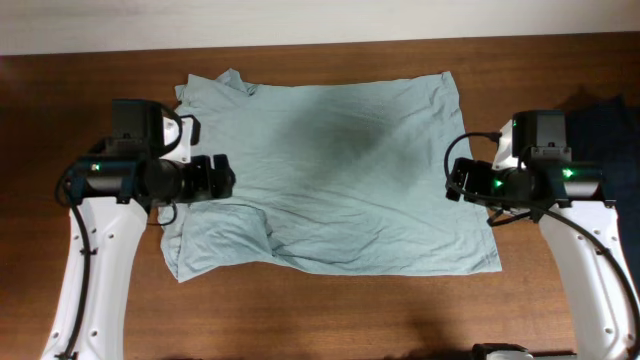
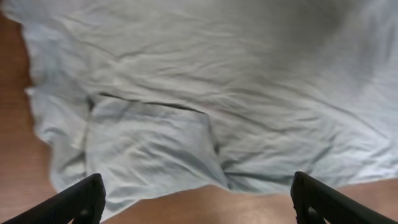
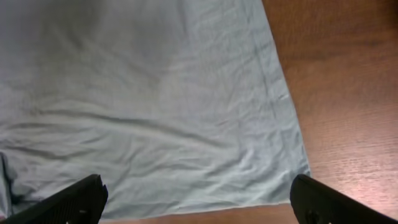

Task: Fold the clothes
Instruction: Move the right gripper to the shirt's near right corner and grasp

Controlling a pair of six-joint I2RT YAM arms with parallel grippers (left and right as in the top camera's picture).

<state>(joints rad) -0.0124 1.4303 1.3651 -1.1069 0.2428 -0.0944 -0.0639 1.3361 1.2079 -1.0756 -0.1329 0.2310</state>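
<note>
Pale grey-blue, thin, wrinkly short-sleeved T-shirt (image 1: 340, 180) spread flat on brown wooden table (image 1: 320, 320), one sleeve (image 1: 225, 235) folded inward, left gripper (image 1: 225, 177) pointing steeply down over sleeve side, jaws released, right gripper (image 1: 456, 180) at hem edge, jaws wide, empty.

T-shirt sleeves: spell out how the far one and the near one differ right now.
The far sleeve lies bunched up at the T-shirt's far left corner. The near sleeve is folded inward over the body, making a visible flap. The far sleeve sits well away from the left gripper, while the near sleeve lies just beside it. Both are the same pale, wrinkled fabric, and neither is gripped.
</note>
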